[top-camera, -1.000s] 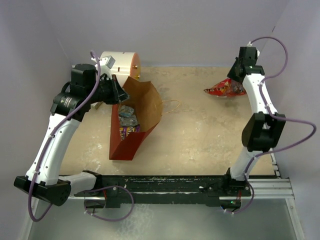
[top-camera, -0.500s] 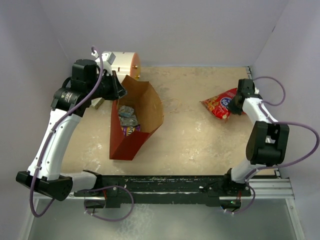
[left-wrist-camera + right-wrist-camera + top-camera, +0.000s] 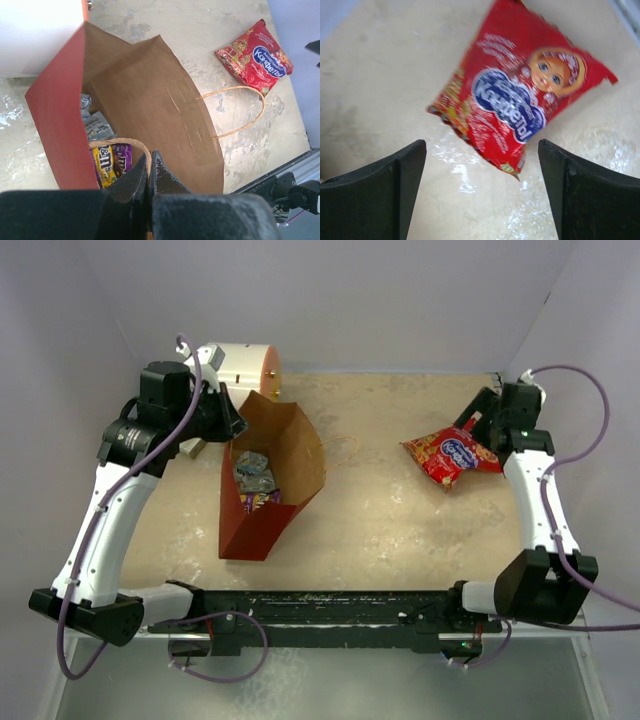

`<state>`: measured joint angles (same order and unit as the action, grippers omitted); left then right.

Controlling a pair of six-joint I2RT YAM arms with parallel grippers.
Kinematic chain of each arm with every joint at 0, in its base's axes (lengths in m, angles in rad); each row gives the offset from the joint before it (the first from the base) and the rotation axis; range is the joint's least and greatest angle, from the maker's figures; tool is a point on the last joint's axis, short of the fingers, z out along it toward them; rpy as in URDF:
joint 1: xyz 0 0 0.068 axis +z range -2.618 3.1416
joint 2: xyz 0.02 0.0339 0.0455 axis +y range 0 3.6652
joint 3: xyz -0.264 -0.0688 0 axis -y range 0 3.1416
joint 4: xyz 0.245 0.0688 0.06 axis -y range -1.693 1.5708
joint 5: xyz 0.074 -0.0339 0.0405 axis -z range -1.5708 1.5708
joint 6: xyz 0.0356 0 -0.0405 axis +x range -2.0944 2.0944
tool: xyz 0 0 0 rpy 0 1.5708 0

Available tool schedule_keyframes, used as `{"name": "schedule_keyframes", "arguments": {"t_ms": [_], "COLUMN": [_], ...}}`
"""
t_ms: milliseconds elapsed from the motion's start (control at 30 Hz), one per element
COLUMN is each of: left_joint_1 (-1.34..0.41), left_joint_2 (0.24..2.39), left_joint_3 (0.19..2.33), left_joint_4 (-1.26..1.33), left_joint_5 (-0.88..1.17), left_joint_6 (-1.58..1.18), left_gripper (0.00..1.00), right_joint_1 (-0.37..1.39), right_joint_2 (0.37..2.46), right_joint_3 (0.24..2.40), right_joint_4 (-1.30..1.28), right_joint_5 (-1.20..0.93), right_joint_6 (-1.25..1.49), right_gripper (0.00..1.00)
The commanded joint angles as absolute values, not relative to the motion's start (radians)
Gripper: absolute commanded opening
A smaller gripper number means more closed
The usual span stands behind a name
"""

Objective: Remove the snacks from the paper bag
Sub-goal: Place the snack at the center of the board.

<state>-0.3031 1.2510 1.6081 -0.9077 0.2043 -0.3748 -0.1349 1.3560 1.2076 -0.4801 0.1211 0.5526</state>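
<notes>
Bag (image 3: 165, 115), left of centre, cord handle pinched shut in your left gripper (image 3: 149, 172), packets (image 3: 111, 161) inside; red packet (image 3: 520, 100) out on the table (image 3: 380, 510) beneath your spread right gripper (image 3: 480, 200); hazard: tug too hard and the thin handle slips or tears.

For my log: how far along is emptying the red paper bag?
Done: the large red foil snack bag with a blue oval logo lies on the beige table, below the open right gripper. In hand: the left gripper is shut on the cord handle of the tall red paper bag. Left: a yellow-purple packet and silver-grey packets inside it.
</notes>
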Motion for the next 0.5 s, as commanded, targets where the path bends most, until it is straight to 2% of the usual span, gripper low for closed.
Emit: {"name": "schedule_keyframes", "arguments": {"t_ms": [0,200,300,467], "left_joint_1": [-0.302,-0.303,-0.303,-0.303], "left_joint_2": [1.194,1.172,1.172,1.198], "left_joint_3": [1.609,1.577,1.578,1.609], "left_joint_4": [-0.852,-0.825,-0.811,-0.819], "left_joint_5": [0.212,0.245,0.275,0.329], "left_joint_6": [-0.408,-0.45,-0.478,-0.519], "left_gripper": [0.0,0.0,0.04,0.03], "right_joint_1": [-0.103,0.08,0.145,0.208], "right_joint_2": [1.312,1.359,1.334,1.325], "right_joint_3": [1.346,1.469,1.416,1.336], "right_joint_4": [-0.482,-0.593,-0.537,-0.506], "right_joint_5": [0.005,-0.286,-0.455,-0.674], "right_joint_6": [0.495,0.444,0.483,0.527], "right_gripper": [0.97,0.98,0.97,0.97]}}
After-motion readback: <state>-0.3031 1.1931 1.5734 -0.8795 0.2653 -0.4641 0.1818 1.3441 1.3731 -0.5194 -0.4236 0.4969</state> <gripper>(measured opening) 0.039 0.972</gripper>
